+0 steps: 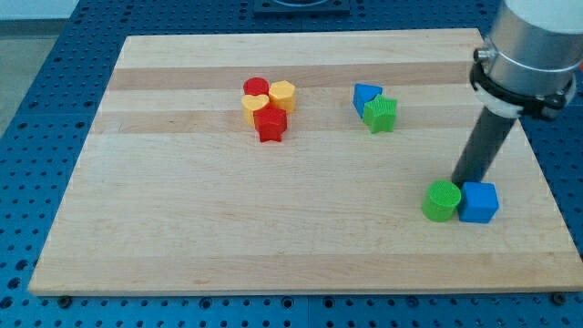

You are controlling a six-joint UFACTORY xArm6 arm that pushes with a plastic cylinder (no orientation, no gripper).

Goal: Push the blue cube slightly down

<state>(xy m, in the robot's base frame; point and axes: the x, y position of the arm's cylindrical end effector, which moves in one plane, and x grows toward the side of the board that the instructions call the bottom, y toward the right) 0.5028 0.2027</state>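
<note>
The blue cube (479, 201) sits on the wooden board (228, 228) at the view's lower right, touching a green cylinder (442, 200) on its left. My tip (463, 180) is at the end of the dark rod, just above the two blocks, at the seam between them and close to the blue cube's upper left corner.
A blue triangular block (366, 96) and a green star-like block (381, 114) sit together at upper middle right. A cluster of a red cylinder (256, 87), a yellow hexagonal block (282, 94), another yellow block (252, 107) and a red star-like block (271, 124) sits at upper middle.
</note>
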